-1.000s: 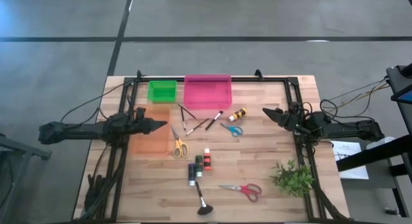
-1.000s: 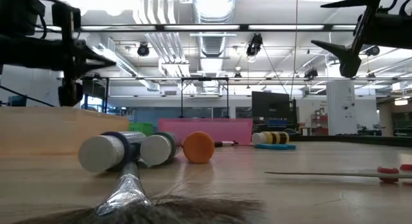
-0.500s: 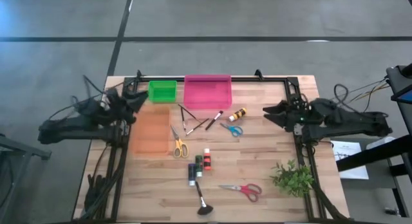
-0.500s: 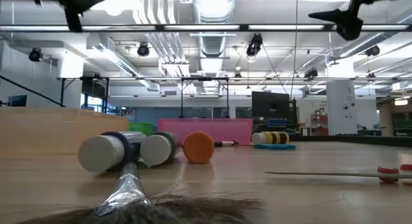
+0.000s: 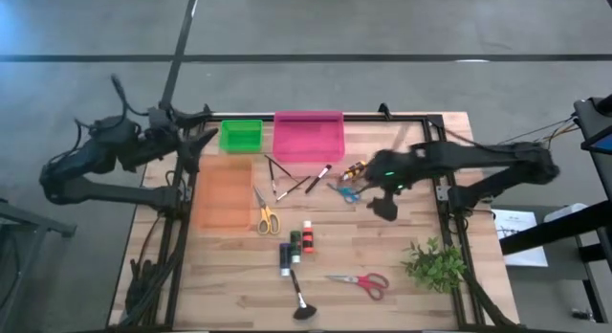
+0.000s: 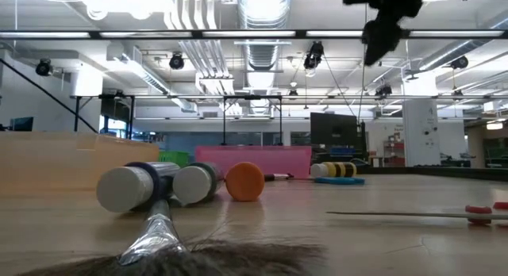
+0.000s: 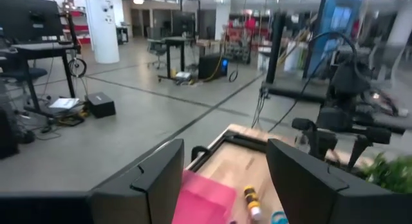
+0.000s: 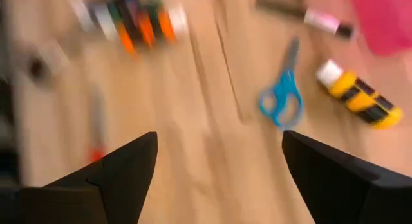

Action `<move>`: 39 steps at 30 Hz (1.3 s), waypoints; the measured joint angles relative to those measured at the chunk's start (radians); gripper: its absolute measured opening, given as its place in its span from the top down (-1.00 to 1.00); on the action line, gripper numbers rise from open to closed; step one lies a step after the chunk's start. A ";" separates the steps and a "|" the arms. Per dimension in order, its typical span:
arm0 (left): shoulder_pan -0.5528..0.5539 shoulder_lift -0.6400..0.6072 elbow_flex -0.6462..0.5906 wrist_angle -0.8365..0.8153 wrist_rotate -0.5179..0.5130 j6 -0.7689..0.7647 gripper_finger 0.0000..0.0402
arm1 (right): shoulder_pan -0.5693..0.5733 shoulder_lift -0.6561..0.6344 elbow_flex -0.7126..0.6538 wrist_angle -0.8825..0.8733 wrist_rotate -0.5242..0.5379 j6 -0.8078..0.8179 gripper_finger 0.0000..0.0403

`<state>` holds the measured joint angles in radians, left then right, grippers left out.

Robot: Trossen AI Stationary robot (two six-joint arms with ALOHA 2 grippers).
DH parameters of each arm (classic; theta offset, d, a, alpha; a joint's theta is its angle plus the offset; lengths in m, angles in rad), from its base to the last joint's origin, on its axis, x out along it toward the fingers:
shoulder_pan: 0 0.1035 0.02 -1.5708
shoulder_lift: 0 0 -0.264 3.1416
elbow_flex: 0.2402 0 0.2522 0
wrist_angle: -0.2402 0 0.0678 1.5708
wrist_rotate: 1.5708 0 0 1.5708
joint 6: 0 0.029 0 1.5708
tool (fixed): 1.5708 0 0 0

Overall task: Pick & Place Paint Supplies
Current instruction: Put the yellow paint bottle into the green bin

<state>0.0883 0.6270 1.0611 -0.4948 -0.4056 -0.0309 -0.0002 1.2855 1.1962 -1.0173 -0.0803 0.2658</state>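
Note:
My right gripper (image 5: 382, 205) (image 8: 219, 140) hangs open above the table's middle right, fingers pointing down, just right of the blue-handled scissors (image 5: 344, 191) (image 8: 281, 98) and a yellow-and-black paint bottle (image 5: 354, 169) (image 8: 357, 96). My left gripper (image 5: 204, 142) (image 7: 225, 161) is raised and open beside the green bin's left side, holding nothing. A few paint bottles (image 5: 296, 242) lie side by side at the centre. Slim brushes (image 5: 287, 183) lie in front of the pink bin. Yellow scissors (image 5: 266, 216), red scissors (image 5: 361, 281) and a wide brush (image 5: 302, 300) lie flat on the wood.
A green bin (image 5: 241, 135) and a pink bin (image 5: 309, 135) stand at the far edge, with an orange see-through bin (image 5: 224, 192) nearer on the left. A leafy sprig (image 5: 435, 263) lies at the near right. Black frame rails run along the table's sides.
My left gripper has risen from over the orange bin and swung toward the table's far left corner. My right gripper has moved from the right rail toward the table's middle, tipping downward beside the blue scissors. Nothing on the table has moved.

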 joint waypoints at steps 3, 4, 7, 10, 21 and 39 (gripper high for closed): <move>0.000 0.052 0.021 -0.005 0.001 0.027 -0.15 | -0.002 0.129 0.090 -0.139 0.031 -0.207 -0.62; 0.000 0.066 0.024 -0.006 0.001 0.031 -0.15 | -0.003 0.162 0.110 -0.154 0.053 -0.269 -0.62; 0.000 0.092 0.026 -0.007 0.001 0.035 -0.15 | -0.004 0.246 0.155 -0.145 0.107 -0.430 -0.62; 0.000 0.112 0.027 -0.006 0.001 0.034 -0.15 | -0.008 0.320 0.172 -0.136 0.179 -0.581 -0.62; 0.000 0.118 0.027 -0.003 0.005 0.024 -0.15 | -0.193 0.400 0.073 -0.023 0.219 -0.758 -0.62; 0.000 0.122 0.027 0.033 -0.002 -0.008 -0.15 | -0.366 0.299 -0.210 0.368 0.103 -0.924 -0.62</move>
<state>0.0883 0.7486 1.0882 -0.4623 -0.4075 -0.0393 -0.3661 1.5849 0.9860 -0.6493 0.0223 -0.6579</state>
